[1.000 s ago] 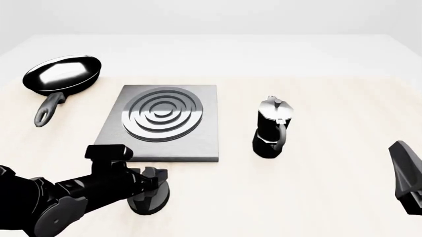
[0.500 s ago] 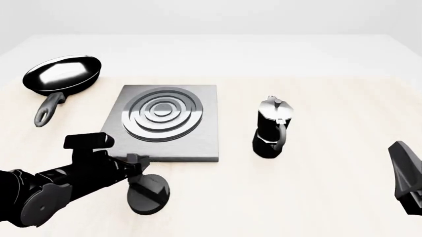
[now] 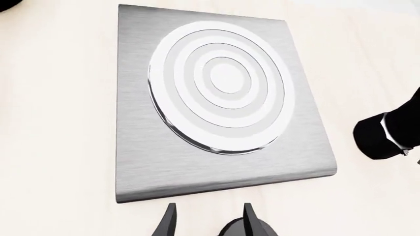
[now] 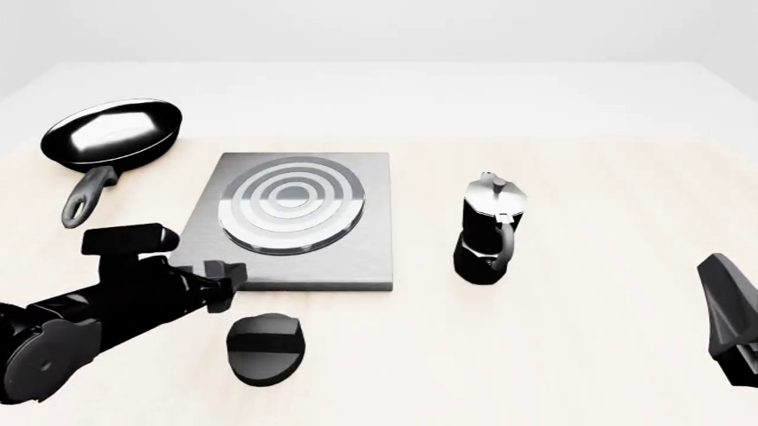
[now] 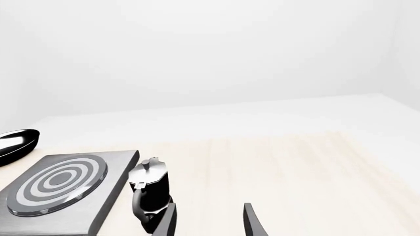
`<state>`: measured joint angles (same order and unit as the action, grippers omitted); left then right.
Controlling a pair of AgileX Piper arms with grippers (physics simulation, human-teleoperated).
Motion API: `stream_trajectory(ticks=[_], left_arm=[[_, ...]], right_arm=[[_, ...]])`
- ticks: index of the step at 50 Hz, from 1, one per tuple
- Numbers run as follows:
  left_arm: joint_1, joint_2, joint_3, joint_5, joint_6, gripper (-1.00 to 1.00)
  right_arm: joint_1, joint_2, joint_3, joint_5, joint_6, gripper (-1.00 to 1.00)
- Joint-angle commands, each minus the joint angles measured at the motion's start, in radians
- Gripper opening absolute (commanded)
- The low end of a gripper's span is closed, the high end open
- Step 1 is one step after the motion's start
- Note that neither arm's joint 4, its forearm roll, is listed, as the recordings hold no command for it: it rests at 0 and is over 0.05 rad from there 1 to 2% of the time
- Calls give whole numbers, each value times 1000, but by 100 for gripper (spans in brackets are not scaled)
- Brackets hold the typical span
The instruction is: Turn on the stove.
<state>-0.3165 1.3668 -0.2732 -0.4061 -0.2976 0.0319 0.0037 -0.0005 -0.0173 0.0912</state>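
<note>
The stove (image 4: pixel 355 253) is a square grey slab in the middle of the table, and its ringed burner (image 4: pixel 293 206) looks pale and bright. It fills the left wrist view (image 3: pixel 137 157). The black knob (image 4: pixel 265 348) lies on the table in front of the stove, and its edge shows in the left wrist view (image 3: pixel 231 231). My left gripper (image 4: pixel 225 277) is open and empty, up and to the left of the knob and apart from it; its fingertips (image 3: pixel 169 223) stand apart. My right gripper (image 5: pixel 208 223) is open and empty at the far right (image 4: pixel 729 306).
A black frying pan (image 4: pixel 113 133) sits at the back left. A black and silver moka pot (image 4: pixel 489 231) stands right of the stove, and shows in the right wrist view (image 5: pixel 149 191) and the left wrist view (image 3: pixel 387 135).
My left gripper has let go of the knob and drawn back to the left and up. The burner's rings have turned lighter. The right arm has not moved.
</note>
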Motion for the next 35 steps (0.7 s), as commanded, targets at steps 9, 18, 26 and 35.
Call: stream_trajectory(ticks=[9, 18, 26, 35], left_arm=[[66, -463, -2, 243, 171, 100], [64, -728, 33, 375, 197, 100], [91, -956, 66, 484, 180, 100], [138, -1212, 67, 646, 169, 100]], right_arm=[[1, 3, 0, 0, -4, 100], [2, 1, 0, 2, -5, 100], [6, 13, 0, -4, -2, 100], [10, 8, 0, 0, 2, 100]])
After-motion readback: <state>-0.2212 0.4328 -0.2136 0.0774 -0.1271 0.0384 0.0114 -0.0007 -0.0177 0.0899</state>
